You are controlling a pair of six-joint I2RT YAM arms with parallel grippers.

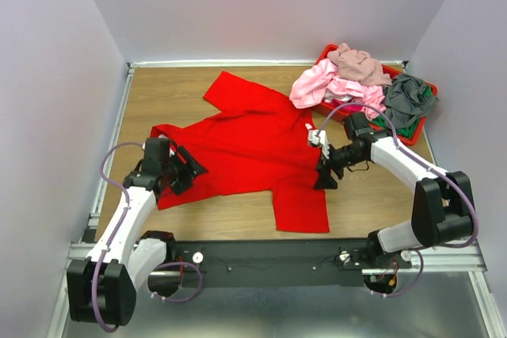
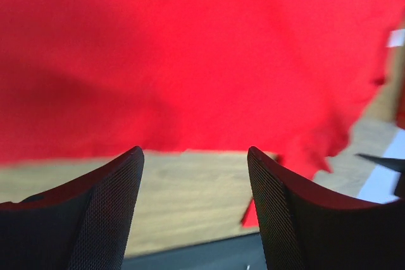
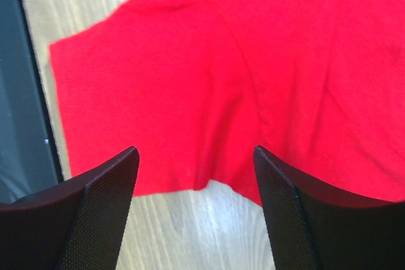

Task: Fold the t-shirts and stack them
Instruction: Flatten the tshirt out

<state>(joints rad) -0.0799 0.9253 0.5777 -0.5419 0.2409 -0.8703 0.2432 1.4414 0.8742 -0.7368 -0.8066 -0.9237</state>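
Note:
A bright red t-shirt (image 1: 253, 144) lies spread flat on the wooden table (image 1: 158, 93). My left gripper (image 1: 186, 168) is open and empty at the shirt's left edge; in the left wrist view the red t-shirt (image 2: 190, 55) lies just beyond the fingertips (image 2: 130, 162). My right gripper (image 1: 326, 173) is open and empty at the shirt's right edge, beside the shoulder; the right wrist view shows a sleeve and the body of the red t-shirt (image 3: 190, 93) past the fingertips (image 3: 262, 162). Pink (image 1: 329, 85), mauve-beige (image 1: 356, 62) and grey (image 1: 405, 96) shirts lie heaped at the back right.
The heaped shirts sit in a red plastic tray (image 1: 416, 136) at the table's back right corner. White walls close the table on the left, back and right. The black rail (image 1: 261, 255) runs along the near edge.

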